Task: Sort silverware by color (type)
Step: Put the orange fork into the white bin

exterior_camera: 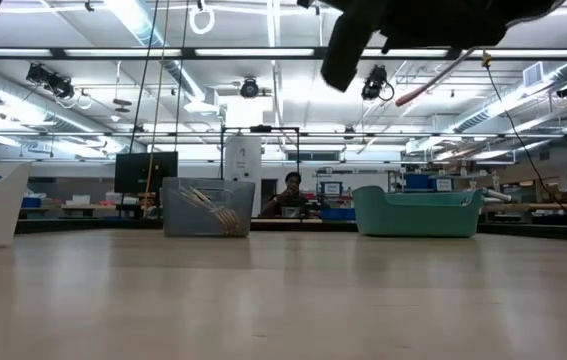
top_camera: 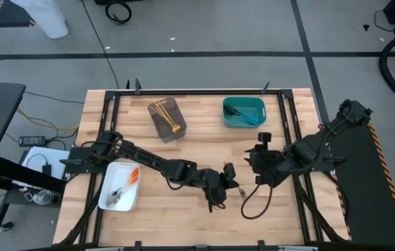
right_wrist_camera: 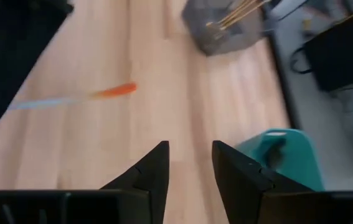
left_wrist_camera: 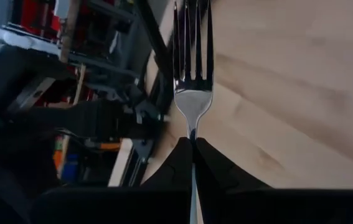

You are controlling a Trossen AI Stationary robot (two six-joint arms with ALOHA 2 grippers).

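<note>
Left pincer (top_camera: 219,189), well above the middle of the wooden tabletop (top_camera: 197,150), is closed on an orange-handled fork (left_wrist_camera: 193,74); in the left wrist view the fork's shiny tines project straight out from between the pinched fingertips (left_wrist_camera: 179,155), while the right wrist view shows the same fork held across the tabletop, its orange handle free. Right pincer (top_camera: 258,159) hovers just beside the left one, above the tabletop; its fingers (right_wrist_camera: 154,168) stand apart with only bare wood between them.

Grey tray (top_camera: 167,120), at the far side of the tabletop, contains several all-gold forks (top_camera: 164,111) lying together. Teal tray (top_camera: 244,111), also at the far side and to the right of the grey one, contains blue-handled forks (top_camera: 242,113). White tray (top_camera: 119,185), near the left arm's base, contains an orange-handled piece (top_camera: 134,176) and some duller metal pieces (top_camera: 116,196) whose type cannot be made out.

In the low view, a seated person (exterior_camera: 291,193) appears in the room beyond the trays.
</note>
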